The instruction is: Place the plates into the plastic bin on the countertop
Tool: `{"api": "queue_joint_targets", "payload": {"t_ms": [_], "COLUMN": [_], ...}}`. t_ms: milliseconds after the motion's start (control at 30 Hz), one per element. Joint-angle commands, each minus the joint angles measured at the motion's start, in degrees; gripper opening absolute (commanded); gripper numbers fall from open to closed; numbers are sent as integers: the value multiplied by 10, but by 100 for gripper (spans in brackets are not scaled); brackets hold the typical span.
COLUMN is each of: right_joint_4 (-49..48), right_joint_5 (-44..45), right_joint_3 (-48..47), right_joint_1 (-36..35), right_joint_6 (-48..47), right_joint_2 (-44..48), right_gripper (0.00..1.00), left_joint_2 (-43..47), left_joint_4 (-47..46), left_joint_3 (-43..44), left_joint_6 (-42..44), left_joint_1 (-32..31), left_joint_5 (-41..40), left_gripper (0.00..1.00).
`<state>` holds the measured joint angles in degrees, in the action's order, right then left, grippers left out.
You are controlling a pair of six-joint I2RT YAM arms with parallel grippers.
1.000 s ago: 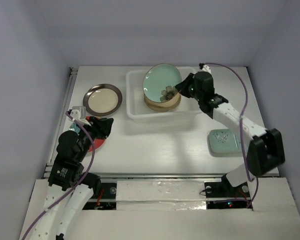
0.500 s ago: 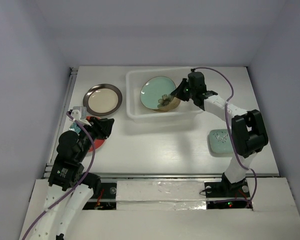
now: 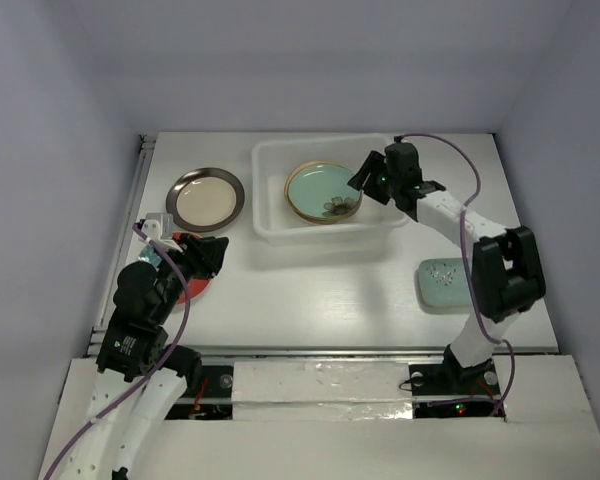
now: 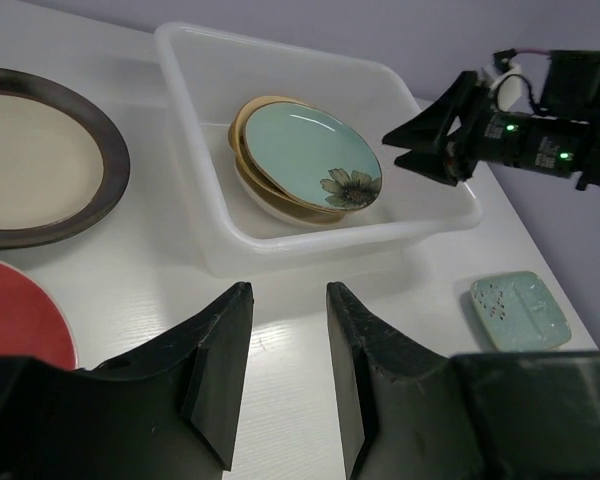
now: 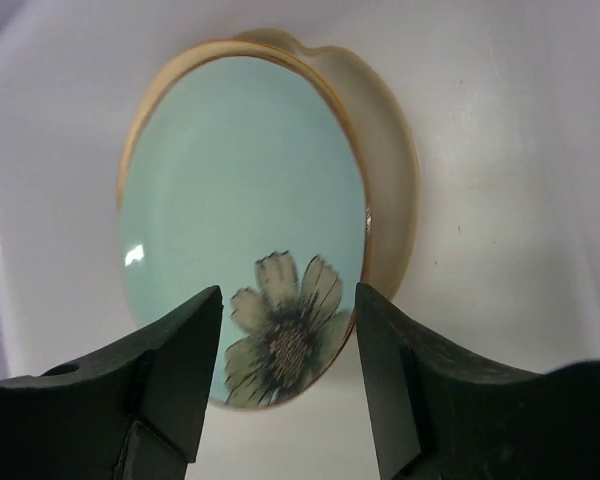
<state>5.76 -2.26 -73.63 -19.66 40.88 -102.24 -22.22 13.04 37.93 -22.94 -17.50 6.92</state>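
Observation:
The teal plate with a flower [image 3: 321, 189] [image 5: 230, 190] lies flat in the plastic bin [image 3: 270, 190] [image 4: 310, 245], stacked on a tan plate [image 5: 392, 180] [image 4: 242, 140]. My right gripper [image 3: 361, 181] [image 5: 288, 295] hangs open just off the teal plate's flower edge, holding nothing. On the countertop to the left sit a dark-rimmed cream plate [image 3: 205, 198] [image 4: 40, 170] and a red plate [image 3: 193, 288] [image 4: 20, 320]. My left gripper [image 3: 216, 254] [image 4: 288, 290] hovers beside the red plate, jaws apart and empty. A pale green rectangular plate [image 3: 446, 282] [image 4: 520, 310] rests at the right.
Pale lavender walls enclose the white countertop [image 3: 320, 290] on three sides. The right arm reaches over the bin's right wall, a purple cable looping above it.
The right gripper lowered the tilted teal plate flat onto the tan plate in the bin, then opened and let it go. The left arm has not moved.

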Motion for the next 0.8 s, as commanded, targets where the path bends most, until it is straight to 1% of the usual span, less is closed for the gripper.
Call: {"api": "queue_joint_targets", "payload": {"t_ms": [0, 67, 100, 133, 167, 200, 233, 267, 300, 333, 400, 433, 467, 500, 533, 567, 600, 667, 700, 767], "right_joint_4": [-36, -45, -51, -58, -74, -86, -93, -100, -117, -130, -164, -173, -177, -173, -159, -153, -148, -145, -141, -140], "right_joint_5": [37, 33, 32, 35, 38, 46, 51, 58, 73, 78, 96, 110, 122, 138, 146, 154, 161, 168, 174, 183], "right_joint_3": [16, 39, 51, 79, 94, 105, 125, 134, 142, 149, 156, 151, 123, 100, 76, 53, 9, -26, -50, -69], "right_joint_1": [0, 0, -11, -21, -36, -75, -100, -127, -186, -215, -273, -335, -363, -388, -431, -447, -460, -483, -483, -490], "right_joint_6": [-23, -26, -27, -26, -25, -22, -14, -11, -5, 12, 32, 48, 52, 54, 60, 64, 68, 94, 104, 124], "right_joint_2": [127, 170, 192, 231, 248, 261, 275, 277, 275, 269, 231, 212, 163, 135, 76, 49, 23, -22, -58, -88], "right_gripper": [62, 61, 51, 43, 30, 8, 2, 0, 0, 0, 0, 0, 0, 0, 0, 0, 0, 0, 0, 0], "left_joint_2": [2, 3, 4, 5, 5, 6, 7, 7, 9, 9, 21, 29, 37, 51, 57, 66, 70, 74, 75, 75], "left_joint_4": [-28, -28, -29, -29, -29, -30, -30, -30, -29, -28, -12, -11, -7, -5, -1, 2, 5, 6, 6, 7], "left_joint_3": [-3, -3, -3, -3, -3, -3, -2, -2, -2, -1, 13, 14, 16, 18, 20, 21, 23, 23, 24, 25], "left_joint_6": [4, 4, 4, 4, 4, 4, 4, 5, 5, 5, 10, 10, 8, 6, 4, 3, 1, 1, 1, 1], "left_joint_1": [4, 4, 4, 9, 9, 9, 14, 14, 14, 19, 25, 25, 25, 25, 30, 30, 30, 30, 30, 30], "left_joint_5": [2, 1, 1, 2, 3, 2, 2, 3, 1, -2, -37, -48, -57, -85, -95, -102, -119, -124, -119, -118], "left_gripper": [33, 33, 33, 31, 29, 27, 22, 18, 13, 0, 0, 0, 0, 0, 0, 0, 0, 0, 0, 2]}}
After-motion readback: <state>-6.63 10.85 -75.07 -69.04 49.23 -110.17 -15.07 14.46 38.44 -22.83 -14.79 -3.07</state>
